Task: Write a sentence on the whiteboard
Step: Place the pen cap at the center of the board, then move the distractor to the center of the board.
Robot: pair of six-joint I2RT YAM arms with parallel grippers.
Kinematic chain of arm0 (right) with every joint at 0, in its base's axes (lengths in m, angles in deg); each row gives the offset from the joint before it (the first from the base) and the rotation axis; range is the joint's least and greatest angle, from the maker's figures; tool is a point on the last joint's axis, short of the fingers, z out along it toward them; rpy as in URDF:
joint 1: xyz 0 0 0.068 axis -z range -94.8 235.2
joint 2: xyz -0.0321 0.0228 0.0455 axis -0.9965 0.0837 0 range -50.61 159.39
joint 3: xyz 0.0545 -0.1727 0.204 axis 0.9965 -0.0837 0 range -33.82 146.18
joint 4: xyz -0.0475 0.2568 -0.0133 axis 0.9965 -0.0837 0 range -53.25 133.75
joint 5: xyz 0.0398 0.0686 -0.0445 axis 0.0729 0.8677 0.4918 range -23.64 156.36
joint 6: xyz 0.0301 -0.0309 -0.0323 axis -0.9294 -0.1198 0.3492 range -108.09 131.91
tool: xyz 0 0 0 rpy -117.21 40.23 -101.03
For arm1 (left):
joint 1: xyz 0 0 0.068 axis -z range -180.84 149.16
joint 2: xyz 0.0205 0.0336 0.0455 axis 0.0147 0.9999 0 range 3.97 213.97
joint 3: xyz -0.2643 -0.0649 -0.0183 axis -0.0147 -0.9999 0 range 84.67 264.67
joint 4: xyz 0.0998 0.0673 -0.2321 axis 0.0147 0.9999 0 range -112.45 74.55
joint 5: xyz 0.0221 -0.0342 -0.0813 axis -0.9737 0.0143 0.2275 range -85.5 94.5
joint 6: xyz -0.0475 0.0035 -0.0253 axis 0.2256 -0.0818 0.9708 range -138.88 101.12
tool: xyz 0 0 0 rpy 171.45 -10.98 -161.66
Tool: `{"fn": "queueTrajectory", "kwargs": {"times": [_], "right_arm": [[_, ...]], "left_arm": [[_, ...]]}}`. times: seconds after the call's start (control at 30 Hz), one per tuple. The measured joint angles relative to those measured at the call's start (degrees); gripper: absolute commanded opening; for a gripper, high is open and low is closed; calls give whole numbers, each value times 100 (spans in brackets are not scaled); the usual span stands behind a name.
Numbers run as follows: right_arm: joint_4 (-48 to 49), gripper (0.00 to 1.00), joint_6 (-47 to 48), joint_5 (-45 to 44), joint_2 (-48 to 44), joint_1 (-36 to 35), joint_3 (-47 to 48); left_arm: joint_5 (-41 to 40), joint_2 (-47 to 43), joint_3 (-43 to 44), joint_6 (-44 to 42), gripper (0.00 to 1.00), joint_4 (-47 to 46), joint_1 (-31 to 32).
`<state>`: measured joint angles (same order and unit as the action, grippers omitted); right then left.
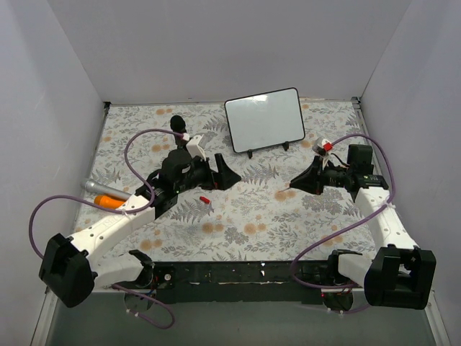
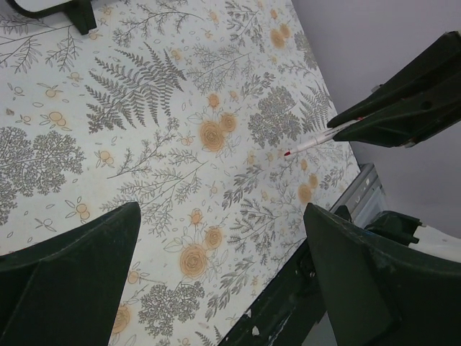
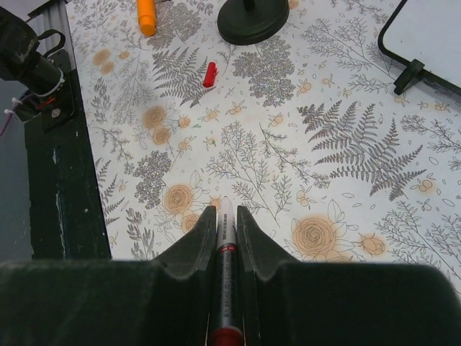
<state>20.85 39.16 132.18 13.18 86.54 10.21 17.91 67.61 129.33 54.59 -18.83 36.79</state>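
Observation:
The whiteboard (image 1: 263, 119) stands on little black feet at the back of the table, and no red lettering shows on its white face. Its corner also shows in the right wrist view (image 3: 425, 32) and the left wrist view (image 2: 39, 6). My right gripper (image 1: 299, 182) is shut on a white marker (image 3: 225, 231) with its tip bare, pointing left above the floral cloth, in front of and right of the board. The marker also shows in the left wrist view (image 2: 313, 143). My left gripper (image 1: 223, 176) is open and empty (image 2: 220, 216), in front of and left of the board.
A small red cap (image 1: 204, 200) lies on the cloth near my left gripper, also in the right wrist view (image 3: 209, 73). An orange marker (image 1: 108, 202) and a grey cylinder (image 1: 101, 187) lie at the left. A black round base (image 3: 252, 18) stands beyond the cap. White walls enclose the table.

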Motion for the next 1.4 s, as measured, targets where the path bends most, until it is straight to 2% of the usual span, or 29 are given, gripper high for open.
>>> {"fn": "queueTrajectory", "kwargs": {"times": [0.27,0.6,0.9,1.13,1.4], "right_arm": [[59,1,114,138,59,111,-79],[59,1,214,190,120,197,-81],[31,1,446,225,122,308,-81],[-55,1,595,254,310,345,-79],[-142,1,730,254,387,391,-79]], "left_arm": [[125,721,560,-28,98,-221,0],[348,2048,1589,-352,98,-352,-92],[892,3630,2946,-330,98,-490,-852],[1021,4286,3250,-555,95,-535,-1440],[1152,5403,4295,-949,94,-494,-1843]]}}
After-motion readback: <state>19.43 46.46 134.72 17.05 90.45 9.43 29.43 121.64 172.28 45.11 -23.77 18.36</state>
